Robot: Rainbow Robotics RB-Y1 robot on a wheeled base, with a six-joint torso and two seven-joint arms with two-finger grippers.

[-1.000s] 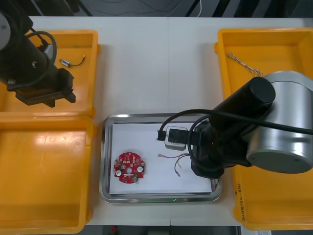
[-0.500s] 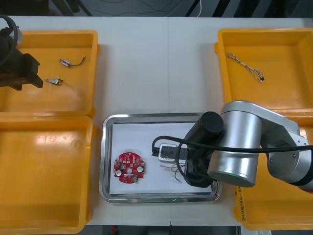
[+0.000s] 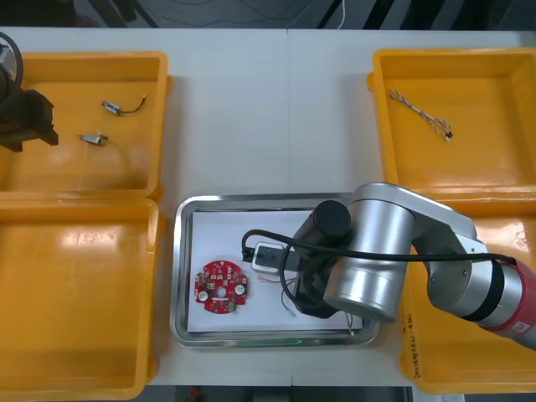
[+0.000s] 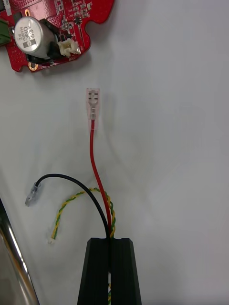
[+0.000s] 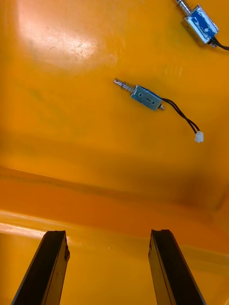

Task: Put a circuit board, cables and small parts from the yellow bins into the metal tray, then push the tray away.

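Right pincer, shifted left across tray, clamps cables; best released flat beside board. Left pincer wide over bin.

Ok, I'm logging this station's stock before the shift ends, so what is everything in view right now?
Yellow plastic bins: four, yellow, two at each side of the light table.
Metal tray: one, shiny rim, white inside, between the bins.
Round red circuit board: one, red, in the tray.
Small metal parts: two, silvery with black leads, far left bin.
Twisted cable: one, pale, far right bin.
Cable bundle: one, red, black and yellow-green strands, in the tray.
Left tool: black, open, over the far left bin.
Right tool: black, over the tray, shut on the cable bundle.
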